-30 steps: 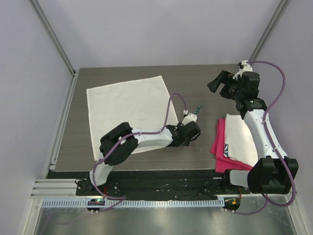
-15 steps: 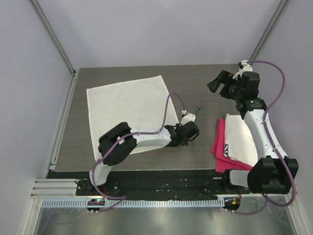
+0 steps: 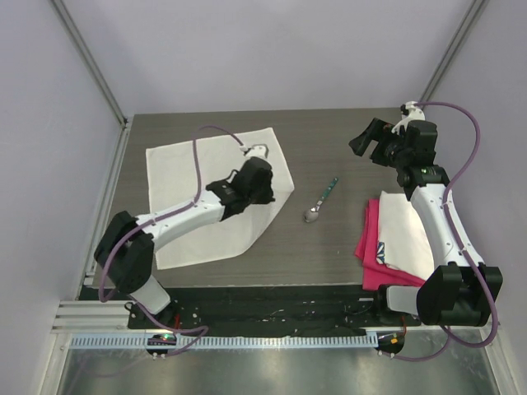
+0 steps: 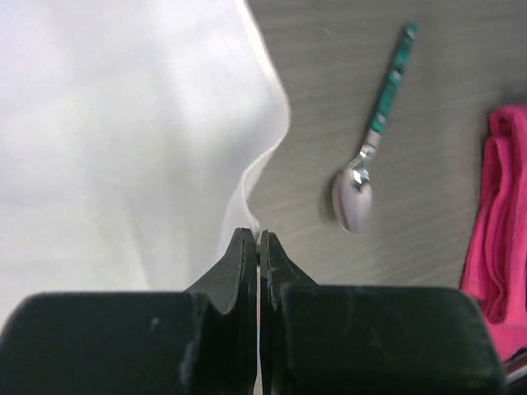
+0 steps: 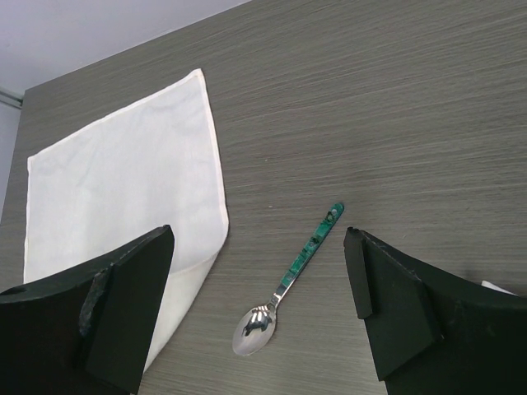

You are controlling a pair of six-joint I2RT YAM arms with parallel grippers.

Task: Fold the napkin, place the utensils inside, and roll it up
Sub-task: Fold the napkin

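The task is at its first step. The napkin (image 3: 198, 185) lies spread on the left half of the tabletop (image 3: 329, 247), its near right corner lifted well off the table, with no finished fold to be seen. The left hand (image 4: 258, 240) is shut on the napkin's near right corner: in the left wrist view a thin lip of cloth rises off the surface into the closed jaws, so this looks like the grip that starts the fold.

The spoon (image 3: 319, 200) lies on bare tabletop just right of the napkin and apart from it, between the napkin and the pink cloth (image 3: 368, 239), bowl toward the near edge and green handle pointing away. Nothing touches it.

The right hand (image 3: 372, 141) hangs above the far right of the tabletop, jaws wide and empty, looking down at spoon and napkin.

What is left is nearly everything: carrying the pinched corner across to make the fold, laying the spoon on the folded cloth, and rolling it up.
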